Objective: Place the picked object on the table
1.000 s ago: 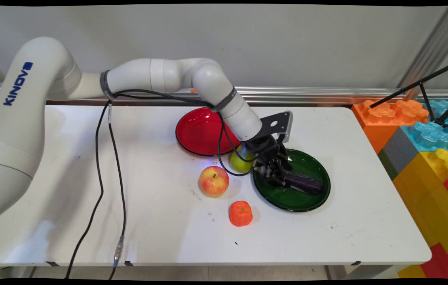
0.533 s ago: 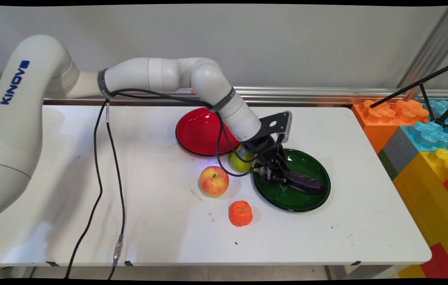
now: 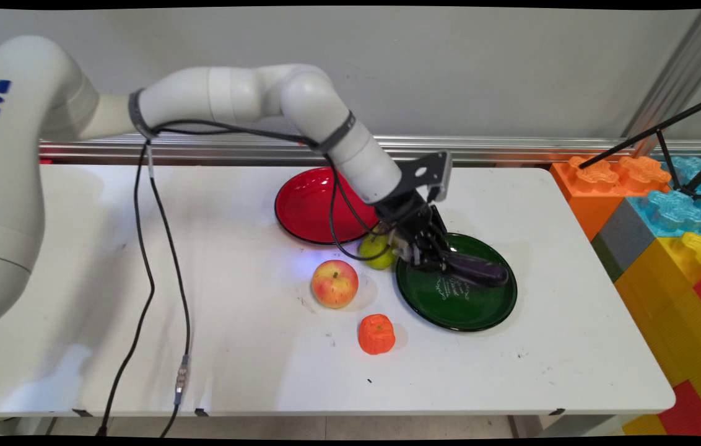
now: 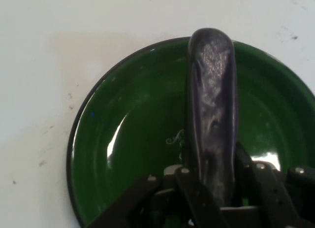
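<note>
My gripper [image 3: 438, 260] is shut on a dark purple eggplant [image 3: 477, 271] and holds it just above the green plate [image 3: 449, 303]. In the hand view the eggplant [image 4: 210, 114] sticks straight out between my fingers [image 4: 248, 164], with the green plate [image 4: 123, 139] under it. A yellow-green pear [image 3: 377, 251] lies on the table just left of the gripper, partly behind the cables. A red-yellow apple [image 3: 334, 283] and an orange fruit [image 3: 376, 334] lie left of the green plate.
A red plate [image 3: 307, 207] sits behind the pear. Big coloured blocks [image 3: 666, 223] stand past the table's right edge, with a black tripod [image 3: 685, 148] over them. Black cables [image 3: 152, 260] hang from the arm down to the table's front edge.
The gripper has risen with the eggplant, lifting it off the green plate. The fruits and plates have stayed put.
</note>
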Controlling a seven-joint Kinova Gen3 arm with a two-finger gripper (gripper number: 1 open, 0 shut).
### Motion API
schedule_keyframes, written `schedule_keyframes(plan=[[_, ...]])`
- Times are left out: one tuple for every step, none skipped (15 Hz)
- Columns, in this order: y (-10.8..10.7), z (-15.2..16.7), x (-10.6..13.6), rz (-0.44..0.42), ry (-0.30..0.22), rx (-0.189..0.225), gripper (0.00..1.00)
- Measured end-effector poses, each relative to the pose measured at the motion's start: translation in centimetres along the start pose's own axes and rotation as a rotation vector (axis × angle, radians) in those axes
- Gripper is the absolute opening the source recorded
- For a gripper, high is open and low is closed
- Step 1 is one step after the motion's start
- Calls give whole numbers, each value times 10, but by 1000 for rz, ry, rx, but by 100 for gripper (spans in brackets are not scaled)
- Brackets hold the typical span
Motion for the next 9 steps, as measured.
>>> schedule_keyframes(plan=[[1, -6, 1, -3, 0, 2, 0], [2, -16, 3, -9, -1, 4, 0], [4, -26, 4, -15, -3, 6, 0], [6, -37, 6, -20, -6, 7, 0], [8, -52, 8, -26, -8, 8, 0], [10, -64, 10, -28, -11, 8, 0], [11, -77, 13, -31, -11, 6, 0], [13, -89, 15, -32, -9, 5, 0], [14, -102, 18, -34, -7, 3, 0]])
